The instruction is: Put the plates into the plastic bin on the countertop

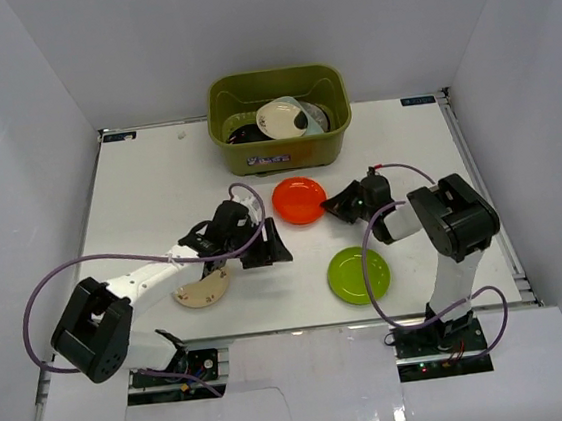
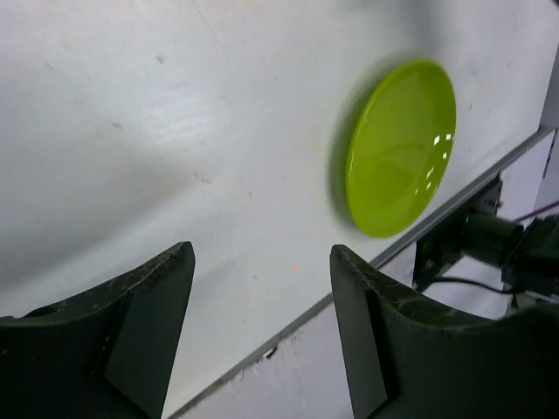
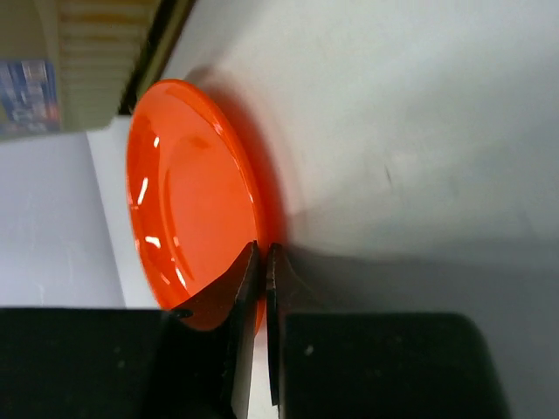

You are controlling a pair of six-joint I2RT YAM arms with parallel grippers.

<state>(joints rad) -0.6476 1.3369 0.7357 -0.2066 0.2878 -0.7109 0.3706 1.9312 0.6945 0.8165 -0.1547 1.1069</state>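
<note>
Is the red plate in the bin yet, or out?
Out. The red plate lies on the countertop just in front of the olive-green bin, with the right gripper pinching its rim.

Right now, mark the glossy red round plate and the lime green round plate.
glossy red round plate (image 3: 190,201): right wrist view, its centre.
lime green round plate (image 2: 402,148): left wrist view, its centre.

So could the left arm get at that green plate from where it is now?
Probably yes. The left pincer is open, and only bare countertop lies between it and the green plate. The right pincer is at the red plate, not over the green one.
</note>
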